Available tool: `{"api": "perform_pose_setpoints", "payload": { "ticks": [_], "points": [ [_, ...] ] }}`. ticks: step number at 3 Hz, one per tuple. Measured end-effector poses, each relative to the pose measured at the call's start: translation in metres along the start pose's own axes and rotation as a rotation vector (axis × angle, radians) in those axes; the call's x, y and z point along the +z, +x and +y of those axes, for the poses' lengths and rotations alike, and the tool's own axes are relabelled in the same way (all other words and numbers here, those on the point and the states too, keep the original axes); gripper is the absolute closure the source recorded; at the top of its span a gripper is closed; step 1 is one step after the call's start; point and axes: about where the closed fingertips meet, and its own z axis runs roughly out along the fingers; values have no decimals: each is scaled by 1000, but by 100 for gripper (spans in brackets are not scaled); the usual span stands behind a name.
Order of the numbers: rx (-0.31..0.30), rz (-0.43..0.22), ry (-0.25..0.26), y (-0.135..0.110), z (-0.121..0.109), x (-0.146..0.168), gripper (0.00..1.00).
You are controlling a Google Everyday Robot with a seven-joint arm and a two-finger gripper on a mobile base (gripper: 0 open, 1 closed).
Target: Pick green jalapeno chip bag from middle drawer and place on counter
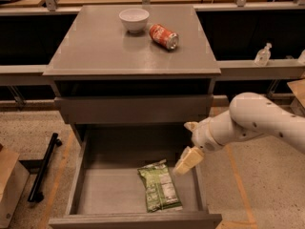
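We hold the gripper (187,149) over the right side of the middle drawer (119,220), fingers spread and empty, and the green jalapeno chip bag (158,187) lies just inward and below it, its long axis front to back.

We see the crinkled green foil chip bag (159,187) lying in the wide grey open drawer (109,190), front-right. The pale two-finger gripper (187,149) hangs just R of the bag, apart from it. The glossy grey counter slab (105,46) sits above & behind, w/ a white bowl (134,19) at the back and a red soda can (163,36) just R of the bowl.
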Motion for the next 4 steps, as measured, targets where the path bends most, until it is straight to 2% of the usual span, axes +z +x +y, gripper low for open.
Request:
{"api": "perform_pose_setpoints", "payload": {
  "ticks": [1, 2, 4],
  "points": [
    [48, 33, -22, 26, -9, 51, 0],
    [60, 19, -23, 34, -3, 52, 0],
    [106, 33, -36, 65, -5, 134, 0]
  ]
}}
